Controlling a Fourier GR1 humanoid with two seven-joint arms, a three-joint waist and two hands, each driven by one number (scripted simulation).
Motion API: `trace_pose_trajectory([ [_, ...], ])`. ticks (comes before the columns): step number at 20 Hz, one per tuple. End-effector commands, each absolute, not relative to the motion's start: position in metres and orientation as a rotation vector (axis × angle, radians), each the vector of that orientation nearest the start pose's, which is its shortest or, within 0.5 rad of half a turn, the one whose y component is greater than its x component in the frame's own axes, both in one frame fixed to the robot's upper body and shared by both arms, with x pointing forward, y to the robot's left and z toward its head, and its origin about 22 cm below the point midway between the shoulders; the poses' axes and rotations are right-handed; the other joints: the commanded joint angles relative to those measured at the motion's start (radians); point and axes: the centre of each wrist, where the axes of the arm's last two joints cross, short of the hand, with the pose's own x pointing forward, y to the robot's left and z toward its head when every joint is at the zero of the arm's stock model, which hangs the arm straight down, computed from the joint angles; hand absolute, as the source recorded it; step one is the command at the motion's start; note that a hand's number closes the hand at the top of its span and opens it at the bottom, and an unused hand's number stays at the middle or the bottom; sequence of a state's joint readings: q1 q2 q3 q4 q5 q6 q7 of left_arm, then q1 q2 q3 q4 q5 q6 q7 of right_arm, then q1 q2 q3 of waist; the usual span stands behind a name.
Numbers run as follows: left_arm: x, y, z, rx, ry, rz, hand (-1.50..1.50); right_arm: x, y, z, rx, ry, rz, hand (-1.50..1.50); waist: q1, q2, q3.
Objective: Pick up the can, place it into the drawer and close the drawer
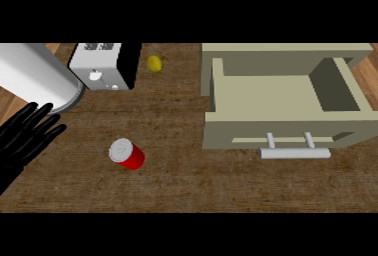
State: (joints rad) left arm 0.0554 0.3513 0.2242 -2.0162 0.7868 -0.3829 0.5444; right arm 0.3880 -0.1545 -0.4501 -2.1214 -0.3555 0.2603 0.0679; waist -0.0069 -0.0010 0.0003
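Note:
A red can [128,154] with a white top stands upright on the brown counter, left of centre. The beige drawer [221,95] is pulled open at the right, its inside bare, with a grey bar handle [294,153] on its front. My left hand [26,135] shows at the left edge, open with straight fingers pointing up, well left of the can and not touching it. My right hand is out of view.
A large white cylinder [37,75] lies at the upper left, just above my left hand. A white toaster [103,65] stands behind the can, and a small yellow fruit [153,63] lies to its right.

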Motion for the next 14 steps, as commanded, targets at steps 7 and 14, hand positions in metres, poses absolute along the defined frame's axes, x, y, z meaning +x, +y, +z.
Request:
trace_pose_trajectory([
  [7,0.234,0.293,0.115,-0.489,-1.467,-0.202,-1.5,0.1,-0.38,0.103,-0.194,-1.784,-0.093,-1.5,0.0,0.001,0.0],
  [14,0.24,0.268,0.071,-0.453,-1.45,-0.221,-1.5,0.083,-0.368,0.099,-0.196,-1.773,-0.088,-1.5,-0.001,0.0,0.0],
])
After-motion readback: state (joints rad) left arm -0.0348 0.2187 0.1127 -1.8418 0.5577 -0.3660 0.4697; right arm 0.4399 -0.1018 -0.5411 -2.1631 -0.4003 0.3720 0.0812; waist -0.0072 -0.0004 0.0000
